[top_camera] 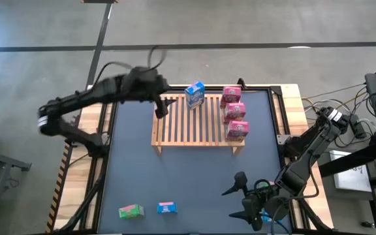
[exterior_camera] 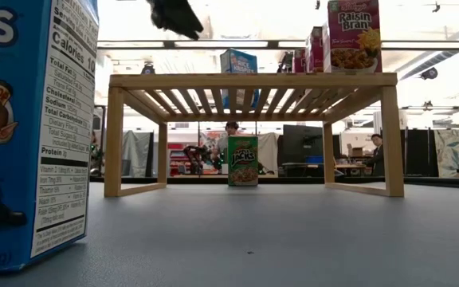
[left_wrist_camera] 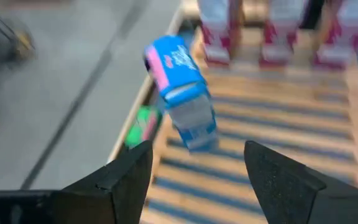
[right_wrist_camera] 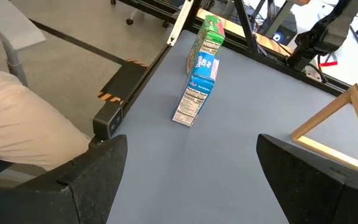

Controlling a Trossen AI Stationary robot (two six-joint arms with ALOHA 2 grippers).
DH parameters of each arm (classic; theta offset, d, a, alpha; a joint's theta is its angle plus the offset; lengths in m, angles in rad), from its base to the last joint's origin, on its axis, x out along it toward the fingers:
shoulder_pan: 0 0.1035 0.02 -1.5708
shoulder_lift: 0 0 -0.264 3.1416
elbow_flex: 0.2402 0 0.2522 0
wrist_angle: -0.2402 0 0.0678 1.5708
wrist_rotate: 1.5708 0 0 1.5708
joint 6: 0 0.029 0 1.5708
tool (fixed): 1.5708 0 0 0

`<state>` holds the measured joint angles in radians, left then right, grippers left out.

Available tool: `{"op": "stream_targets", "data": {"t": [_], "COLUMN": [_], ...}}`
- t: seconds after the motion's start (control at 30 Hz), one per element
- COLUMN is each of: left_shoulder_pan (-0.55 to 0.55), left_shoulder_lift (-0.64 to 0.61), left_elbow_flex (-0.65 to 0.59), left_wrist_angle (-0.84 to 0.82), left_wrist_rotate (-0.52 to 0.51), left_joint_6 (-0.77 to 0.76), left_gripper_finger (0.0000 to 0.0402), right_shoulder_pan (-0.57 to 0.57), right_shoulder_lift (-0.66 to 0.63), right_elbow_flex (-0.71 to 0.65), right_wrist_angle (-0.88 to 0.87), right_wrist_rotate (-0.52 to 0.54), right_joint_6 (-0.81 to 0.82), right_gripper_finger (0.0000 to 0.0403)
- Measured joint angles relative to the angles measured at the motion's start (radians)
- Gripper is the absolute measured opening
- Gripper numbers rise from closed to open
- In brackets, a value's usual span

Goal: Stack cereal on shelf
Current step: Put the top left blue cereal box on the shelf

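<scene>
In the overhead view, the left arm is reaching in from the left edge toward the upper centre of the frame, elbow bent, its left gripper [top_camera: 160, 108] pointing downward with fingers spread apart and nothing between them. The right arm is sitting folded at the lower right of the frame, its right gripper [top_camera: 239, 196] facing left, fingers standing wide apart and empty.

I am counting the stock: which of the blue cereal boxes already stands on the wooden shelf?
The blue box at the shelf's back edge, beside the pink boxes. Another blue box is on the table beside a green box.
</scene>
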<state>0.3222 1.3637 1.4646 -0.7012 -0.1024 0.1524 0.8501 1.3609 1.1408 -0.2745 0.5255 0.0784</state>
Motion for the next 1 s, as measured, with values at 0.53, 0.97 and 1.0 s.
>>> {"op": "stream_targets", "data": {"t": [0.53,0.97,1.0], "left_shoulder_pan": [0.001,0.001,0.001], "left_shoulder_lift": [-0.154,0.138,0.155], "left_elbow_flex": [-0.785,-0.441,-0.419], "left_wrist_angle": [1.128,0.81,0.781], "left_wrist_rotate": [0.017,-0.005,-0.028], "left_joint_6": [-0.174,-0.176,-0.18], "left_gripper_finger": [0.0267,0.0384,0.0385], "right_shoulder_pan": [-0.002,-0.005,-0.005], "right_shoulder_lift": [0.0,0.0,0.0], "right_elbow_flex": [0.0,0.0,0.0], "right_wrist_angle": [0.003,0.003,0.003], "right_wrist_rotate": [0.002,0.001,0.001], "right_joint_6": [-0.045,-0.017,-0.013], "right_gripper_finger": [0.0348,0.0348,0.0348]}}
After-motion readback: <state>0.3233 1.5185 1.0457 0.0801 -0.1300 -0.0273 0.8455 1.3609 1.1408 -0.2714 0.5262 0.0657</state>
